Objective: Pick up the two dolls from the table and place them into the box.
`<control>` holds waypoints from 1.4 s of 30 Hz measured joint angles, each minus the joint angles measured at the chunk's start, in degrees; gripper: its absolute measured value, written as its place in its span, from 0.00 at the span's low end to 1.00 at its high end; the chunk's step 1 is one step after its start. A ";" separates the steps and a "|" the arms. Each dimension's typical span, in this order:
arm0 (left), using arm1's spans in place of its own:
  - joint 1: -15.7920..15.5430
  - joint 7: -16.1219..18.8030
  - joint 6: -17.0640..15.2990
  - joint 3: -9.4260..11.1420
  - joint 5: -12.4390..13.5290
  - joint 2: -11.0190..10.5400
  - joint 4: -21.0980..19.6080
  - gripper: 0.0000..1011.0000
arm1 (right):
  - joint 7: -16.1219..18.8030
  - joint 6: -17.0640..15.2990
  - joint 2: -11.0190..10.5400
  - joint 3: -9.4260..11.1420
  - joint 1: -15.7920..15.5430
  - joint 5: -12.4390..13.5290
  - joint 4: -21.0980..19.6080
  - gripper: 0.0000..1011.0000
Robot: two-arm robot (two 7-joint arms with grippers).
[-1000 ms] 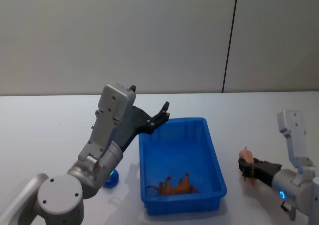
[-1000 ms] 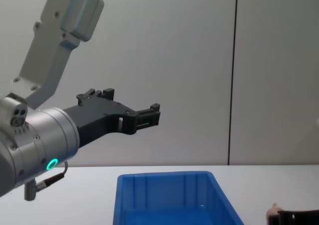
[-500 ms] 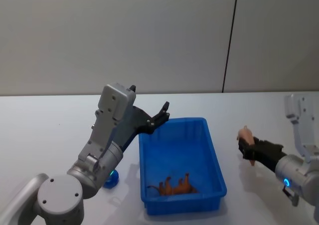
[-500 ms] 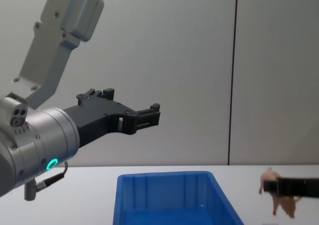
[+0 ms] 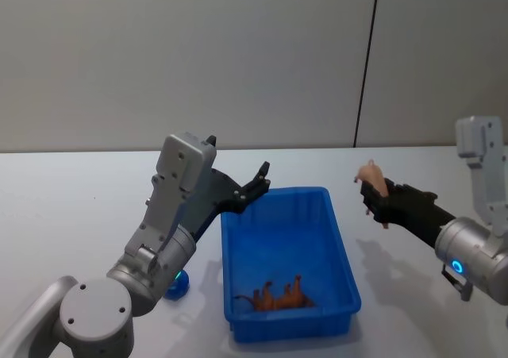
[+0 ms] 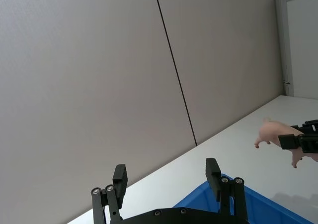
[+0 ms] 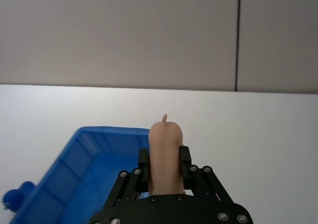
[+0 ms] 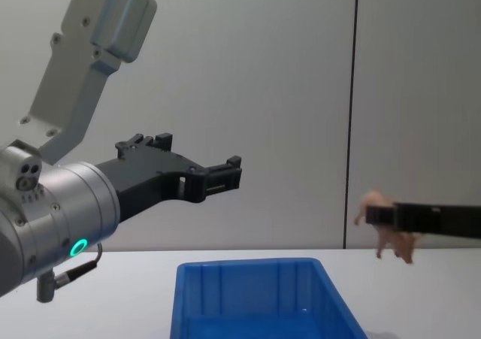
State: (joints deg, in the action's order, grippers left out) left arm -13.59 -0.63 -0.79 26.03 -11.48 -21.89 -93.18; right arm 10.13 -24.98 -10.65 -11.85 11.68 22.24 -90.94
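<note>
An orange doll (image 5: 279, 296), I think, lies in the box (image 5: 346, 247). The right gripper (image 5: 370, 191) jaws pinch the pink doll (image 5: 368, 171), not yet in; left gripper (image 6: 166, 167) jaws are spread.

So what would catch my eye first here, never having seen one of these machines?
Most striking is the small pink doll pinched in the right gripper, held in the air just right of the bright blue box. An orange doll lies inside the box near its front wall. The left gripper hovers open above the box's far left corner.
</note>
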 joint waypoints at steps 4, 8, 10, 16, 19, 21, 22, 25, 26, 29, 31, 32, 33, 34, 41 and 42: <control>0.00 0.00 0.00 0.00 0.00 0.00 0.00 0.99 | 2.57 0.09 -0.10 -0.19 0.28 0.53 -0.42 0.34; 0.00 0.00 0.00 0.00 0.00 0.00 0.00 0.99 | 5.75 -0.71 -0.15 -0.54 0.62 1.27 -0.54 0.34; 0.00 0.00 0.00 0.00 0.00 0.00 0.00 0.99 | 6.65 -1.22 -0.16 -0.67 0.74 1.48 -0.54 0.34; 0.00 0.00 0.00 0.00 0.00 0.00 0.00 0.99 | 9.72 -4.11 -0.11 -1.36 1.16 2.00 -0.01 0.34; 0.00 0.00 0.00 0.00 0.00 0.00 0.00 0.99 | 10.72 -5.90 -0.03 -1.75 1.39 1.97 0.51 0.34; 0.00 0.00 0.00 0.00 0.00 0.00 0.00 0.99 | 11.25 -7.19 0.08 -2.08 1.58 1.76 0.98 0.34; 0.00 0.00 0.00 0.00 0.00 0.00 0.00 0.99 | 11.41 -7.65 0.14 -2.23 1.68 1.65 1.21 0.34; 0.00 0.00 0.00 0.00 0.00 0.00 0.00 0.99 | 12.01 -9.71 0.36 -2.80 2.02 1.08 2.10 0.34; 0.00 0.00 0.00 0.00 0.00 0.00 0.00 0.99 | 12.14 -10.36 0.43 -2.94 2.11 0.87 2.33 0.34; 0.00 0.00 0.00 0.00 0.00 0.00 0.00 0.99 | 12.64 -12.03 0.70 -3.52 2.45 0.19 3.32 0.40; 0.00 0.00 0.00 0.00 0.00 0.00 0.00 0.99 | 12.96 -13.18 0.91 -3.98 2.72 -0.32 4.06 0.48; 0.00 0.00 0.00 0.00 0.00 0.00 0.00 0.99 | 13.05 -13.47 0.95 -4.09 2.79 -0.47 4.25 0.50; 0.00 0.00 0.00 0.00 0.00 0.00 0.00 0.99 | 13.14 -13.80 1.01 -4.20 2.86 -0.63 4.42 0.51; 0.00 0.00 0.00 0.00 0.00 0.00 0.00 0.99 | 13.31 -14.34 1.10 -4.38 2.97 -0.88 4.78 0.54; 0.00 0.00 0.00 0.00 0.00 0.00 0.00 0.99 | 13.86 -15.98 1.43 -5.01 3.40 -1.66 5.83 0.77; 0.00 0.00 0.00 0.00 0.00 0.00 0.00 0.99 | 13.89 -16.05 1.47 -5.04 3.45 -1.70 5.89 0.79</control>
State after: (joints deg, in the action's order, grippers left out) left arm -13.58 -0.62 -0.79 26.02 -11.48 -21.89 -93.18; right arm 24.02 -41.03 -9.19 -16.90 15.13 20.54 -85.05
